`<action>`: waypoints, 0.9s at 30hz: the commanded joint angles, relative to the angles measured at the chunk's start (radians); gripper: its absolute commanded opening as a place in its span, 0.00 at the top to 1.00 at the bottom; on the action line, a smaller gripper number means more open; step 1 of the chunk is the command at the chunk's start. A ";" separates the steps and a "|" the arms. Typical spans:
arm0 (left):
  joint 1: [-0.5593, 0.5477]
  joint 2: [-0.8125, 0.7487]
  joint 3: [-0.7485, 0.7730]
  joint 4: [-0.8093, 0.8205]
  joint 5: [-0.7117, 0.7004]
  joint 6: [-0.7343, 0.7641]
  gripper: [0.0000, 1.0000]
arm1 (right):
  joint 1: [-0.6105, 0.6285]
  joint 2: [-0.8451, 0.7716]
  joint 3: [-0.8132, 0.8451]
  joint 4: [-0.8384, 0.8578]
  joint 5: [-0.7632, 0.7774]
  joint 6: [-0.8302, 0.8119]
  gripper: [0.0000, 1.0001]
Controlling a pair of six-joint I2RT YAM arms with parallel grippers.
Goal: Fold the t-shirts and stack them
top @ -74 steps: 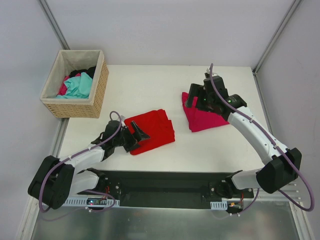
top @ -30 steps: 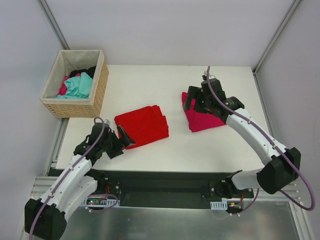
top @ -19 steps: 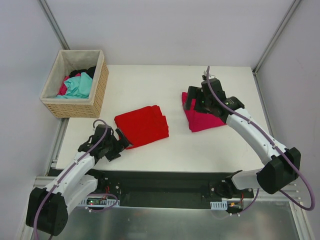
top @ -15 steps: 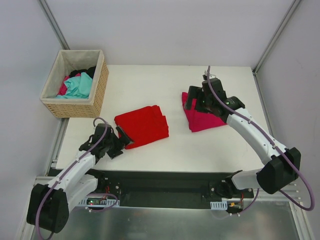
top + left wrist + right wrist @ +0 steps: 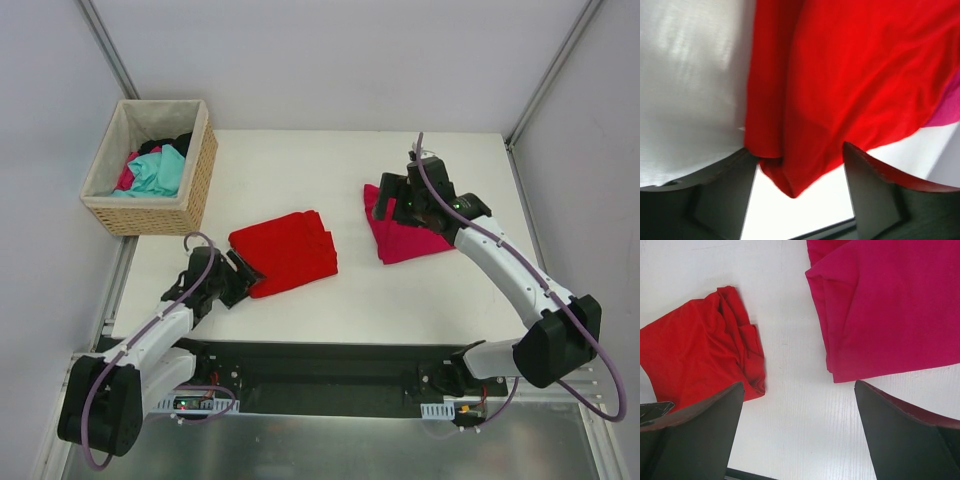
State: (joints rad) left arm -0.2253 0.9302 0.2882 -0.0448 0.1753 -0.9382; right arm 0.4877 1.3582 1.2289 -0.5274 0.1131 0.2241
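Note:
The bright red t-shirt point(image 5: 285, 252) lies folded in a rough square left of the table's middle. My left gripper point(image 5: 243, 276) is open at its near-left corner. In the left wrist view the red cloth's corner point(image 5: 790, 182) hangs between the spread fingers point(image 5: 715, 195), which do not pinch it. The magenta-pink t-shirt point(image 5: 412, 238) lies folded at the right. My right gripper point(image 5: 392, 203) is open and empty above its left edge. The right wrist view shows the magenta shirt point(image 5: 890, 310), the red shirt point(image 5: 700, 355) and bare table between the fingers point(image 5: 910, 440).
A wicker basket point(image 5: 200, 170) with teal, pink and dark clothes stands at the back left, on the table's corner. The white table point(image 5: 300, 170) has bare surface between the two shirts and behind them. A black rail point(image 5: 330, 365) runs along the near edge.
The red shirt slid left and a little back, then stayed put. My left gripper drew back off it, then came in to its near-left corner. My right gripper hardly moved.

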 commanded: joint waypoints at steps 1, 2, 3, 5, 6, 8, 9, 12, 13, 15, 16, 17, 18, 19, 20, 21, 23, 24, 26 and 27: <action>0.023 0.006 -0.067 -0.067 -0.016 0.013 0.39 | -0.004 -0.007 0.009 0.023 -0.015 0.000 0.04; 0.027 0.001 -0.075 -0.067 -0.013 0.012 0.41 | -0.003 -0.001 0.012 0.023 -0.019 0.003 0.03; 0.027 -0.002 -0.080 -0.066 -0.013 0.013 0.41 | -0.003 0.002 0.014 0.021 -0.020 0.004 0.03; 0.030 -0.004 -0.090 -0.067 -0.008 0.010 0.42 | -0.003 0.013 0.018 0.026 -0.026 0.006 0.03; 0.032 -0.007 -0.093 -0.067 -0.007 0.006 0.43 | -0.003 0.024 0.023 0.026 -0.027 0.006 0.03; 0.032 -0.010 -0.106 -0.066 -0.005 0.004 0.47 | -0.001 0.042 0.033 0.033 -0.035 0.009 0.03; 0.033 -0.013 -0.109 -0.067 -0.005 0.003 0.49 | -0.001 0.070 0.040 0.035 -0.041 0.011 0.03; 0.034 -0.016 -0.116 -0.066 0.001 0.001 0.64 | -0.001 0.120 0.078 0.052 -0.076 0.008 0.03; 0.034 -0.014 -0.116 -0.064 0.003 0.002 0.69 | -0.001 0.158 0.086 0.075 -0.104 0.008 0.03; 0.035 -0.011 -0.116 -0.063 0.006 -0.001 0.78 | 0.000 0.212 0.128 0.096 -0.165 0.011 0.03; 0.035 -0.013 -0.115 -0.064 0.009 -0.002 0.82 | 0.003 0.270 0.147 0.110 -0.205 0.009 0.03; 0.035 -0.010 -0.115 -0.064 0.010 -0.004 0.85 | 0.011 0.298 0.165 0.116 -0.220 0.009 0.03; 0.035 -0.010 -0.115 -0.064 0.012 -0.004 0.88 | 0.014 0.326 0.203 0.130 -0.251 0.008 0.03; 0.035 -0.010 -0.115 -0.063 0.010 -0.004 0.89 | 0.020 0.381 0.219 0.142 -0.265 0.000 0.03; 0.035 -0.010 -0.116 -0.064 0.012 -0.005 0.89 | 0.029 0.407 0.236 0.155 -0.282 -0.003 0.03; 0.035 -0.004 -0.113 -0.064 0.012 -0.002 0.89 | 0.032 0.438 0.268 0.185 -0.329 -0.005 0.03; 0.037 0.001 -0.109 -0.066 0.012 -0.001 0.89 | 0.032 0.523 0.299 0.216 -0.393 0.007 0.03; 0.037 0.008 -0.106 -0.064 0.015 0.002 0.89 | 0.032 0.551 0.329 0.243 -0.450 0.015 0.03; 0.037 0.012 -0.104 -0.064 0.018 0.003 0.89 | 0.032 0.622 0.353 0.273 -0.495 0.046 0.03; 0.038 0.010 -0.103 -0.064 0.020 0.001 0.89 | 0.034 0.640 0.362 0.302 -0.533 0.055 0.03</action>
State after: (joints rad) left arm -0.1944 0.9123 0.2085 -0.0013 0.2001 -0.9592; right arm 0.5167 1.9144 1.5169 -0.3454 -0.2359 0.2337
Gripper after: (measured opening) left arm 0.153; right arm 0.967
